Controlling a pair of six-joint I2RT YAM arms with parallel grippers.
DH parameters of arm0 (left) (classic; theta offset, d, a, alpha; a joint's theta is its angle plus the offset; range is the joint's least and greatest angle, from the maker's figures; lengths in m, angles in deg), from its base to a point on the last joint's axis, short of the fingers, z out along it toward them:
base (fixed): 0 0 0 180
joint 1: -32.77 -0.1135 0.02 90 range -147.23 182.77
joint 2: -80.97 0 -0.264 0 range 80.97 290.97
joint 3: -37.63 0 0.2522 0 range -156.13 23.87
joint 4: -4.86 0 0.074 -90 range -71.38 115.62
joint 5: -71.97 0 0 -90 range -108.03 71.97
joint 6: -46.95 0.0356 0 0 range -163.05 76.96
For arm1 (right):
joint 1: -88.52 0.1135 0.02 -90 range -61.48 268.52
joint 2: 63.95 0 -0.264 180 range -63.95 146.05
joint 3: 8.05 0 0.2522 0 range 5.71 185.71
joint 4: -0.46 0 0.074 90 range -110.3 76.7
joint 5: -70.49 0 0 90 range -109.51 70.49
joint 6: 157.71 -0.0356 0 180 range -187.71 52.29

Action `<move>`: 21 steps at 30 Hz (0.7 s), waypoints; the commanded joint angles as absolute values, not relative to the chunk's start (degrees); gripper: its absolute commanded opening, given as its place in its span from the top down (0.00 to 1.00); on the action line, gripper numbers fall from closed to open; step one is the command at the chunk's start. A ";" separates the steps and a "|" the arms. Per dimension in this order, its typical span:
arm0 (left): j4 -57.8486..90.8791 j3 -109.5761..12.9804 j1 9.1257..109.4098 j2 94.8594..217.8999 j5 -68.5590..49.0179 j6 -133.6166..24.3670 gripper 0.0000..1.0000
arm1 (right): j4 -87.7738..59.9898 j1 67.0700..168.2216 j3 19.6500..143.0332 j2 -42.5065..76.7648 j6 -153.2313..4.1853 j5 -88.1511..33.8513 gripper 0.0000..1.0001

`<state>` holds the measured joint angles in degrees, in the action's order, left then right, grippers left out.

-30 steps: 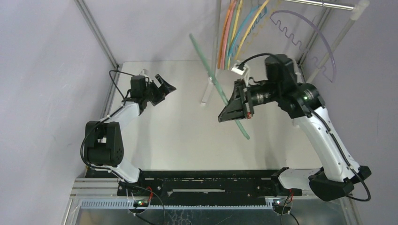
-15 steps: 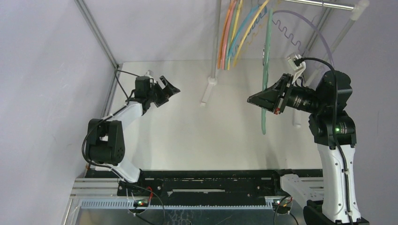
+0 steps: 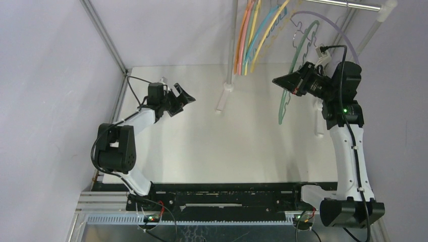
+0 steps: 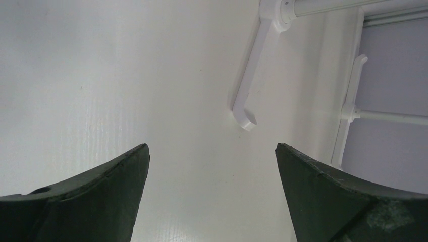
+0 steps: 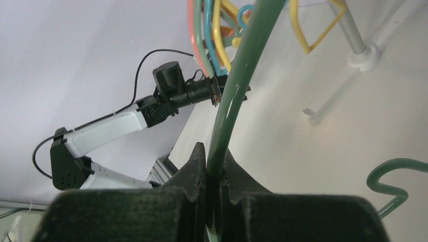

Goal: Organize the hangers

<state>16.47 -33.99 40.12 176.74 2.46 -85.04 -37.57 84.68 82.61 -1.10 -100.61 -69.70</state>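
Note:
My right gripper (image 3: 282,80) is shut on a teal-green hanger (image 3: 294,65) and holds it high at the back right, just below the rack's metal bar (image 3: 348,5). In the right wrist view the hanger (image 5: 237,85) runs up from between my shut fingers (image 5: 194,166). Orange, pink, yellow and blue hangers (image 3: 251,30) hang bunched on the rack, and a pale purple hanger (image 3: 333,30) hangs to their right. My left gripper (image 3: 182,94) is open and empty above the table's back left, its fingers (image 4: 121,171) spread wide over bare white table.
White rack poles and feet (image 3: 224,93) stand at the back middle and at the right (image 3: 319,121). A rack foot (image 4: 252,75) lies ahead of the left gripper. A metal frame post (image 3: 103,35) runs along the left wall.
My right arm has swung right, carrying the teal-green hanger from mid-table to the rack beside the purple hanger. My left gripper has edged slightly right.

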 commanded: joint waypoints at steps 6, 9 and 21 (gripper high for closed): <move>15.00 -38.18 40.21 177.78 4.39 -84.23 0.00 | -20.96 84.44 87.08 3.46 -104.88 -68.74 1.00; 14.97 -37.81 40.15 177.99 4.22 -84.24 0.00 | -19.96 84.27 88.34 5.25 -104.66 -68.88 1.00; 13.86 -35.84 39.74 178.57 4.19 -84.41 0.00 | -19.91 85.38 89.77 9.29 -105.25 -71.02 1.00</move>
